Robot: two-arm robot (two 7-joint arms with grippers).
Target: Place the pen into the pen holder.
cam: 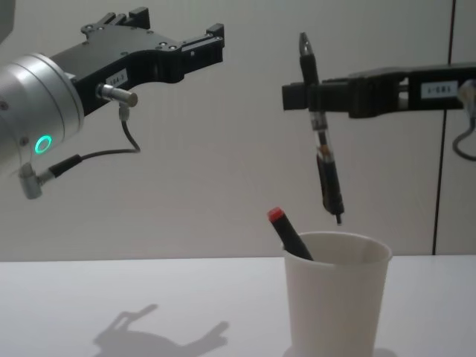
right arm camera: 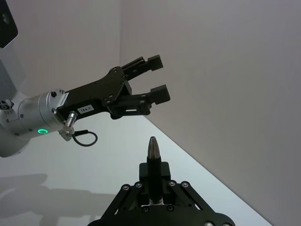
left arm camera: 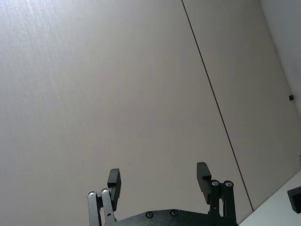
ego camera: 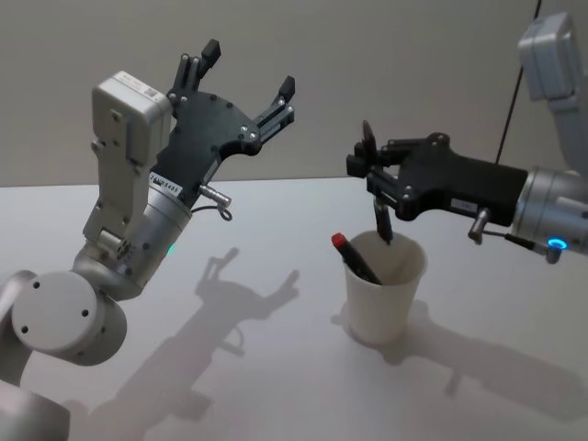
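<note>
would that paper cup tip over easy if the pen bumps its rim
Probably. The cup looks thin and light, tapers to a narrow base, and a marker already leans against one side. The right gripper holds its pen above the rim, so a centred drop seems safer.

The pen holder (cam: pixel 336 297) hides the red-tipped marker's (cam: pixel 288 233) lower part.

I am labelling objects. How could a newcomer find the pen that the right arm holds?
Find the white paper cup on the table. Directly above it, the right end effector grips a slim dark pen hanging tip-down. Unlike the red-capped marker leaning inside the cup, it hangs in air.
</note>
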